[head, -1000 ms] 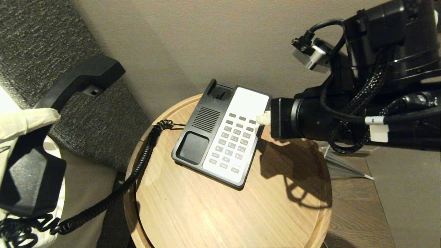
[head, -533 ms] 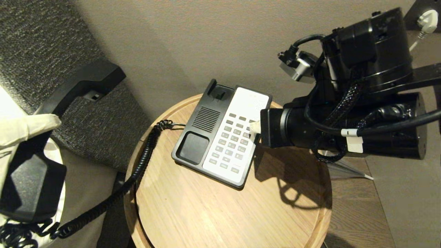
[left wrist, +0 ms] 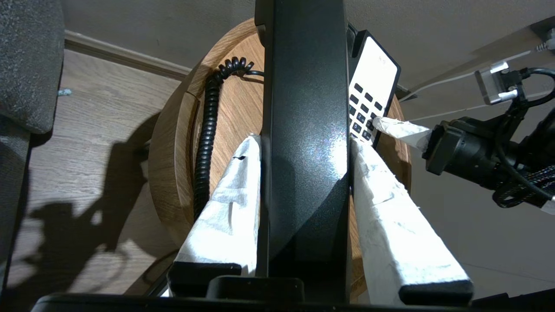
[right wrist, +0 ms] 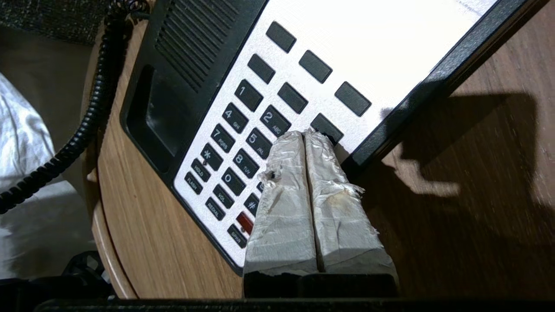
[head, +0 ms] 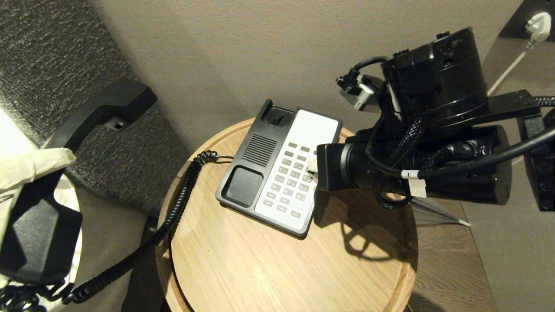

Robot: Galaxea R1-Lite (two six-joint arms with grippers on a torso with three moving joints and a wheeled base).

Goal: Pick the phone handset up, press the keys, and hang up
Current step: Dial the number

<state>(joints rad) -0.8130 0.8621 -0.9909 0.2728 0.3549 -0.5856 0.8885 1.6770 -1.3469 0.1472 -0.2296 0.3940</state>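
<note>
The black phone handset [head: 93, 112] hangs in the air left of the table, off the phone base [head: 253, 173]. My left gripper [left wrist: 303, 141] is shut on its middle, one white-wrapped finger [head: 39, 158] showing in the head view. Its coiled cord [head: 173, 216] runs down to the base. My right gripper [head: 311, 167] is shut, both wrapped fingers pressed together. Its tips [right wrist: 303, 134] rest on the right column of the keys [right wrist: 243, 143], beside the 2 key. The keys [head: 292, 180] sit in the white faceplate.
The phone stands on a round wooden table [head: 282, 260] against a beige wall. A grey upholstered panel [head: 52, 52] fills the left. A white plug [head: 537, 21] sits in a wall socket at the top right. Wood floor [head: 446, 268] lies right of the table.
My right arm has reached further left and down across the keypad, its shut tips sliding from the faceplate's right edge onto the key grid. The left gripper has held the handset still.
</note>
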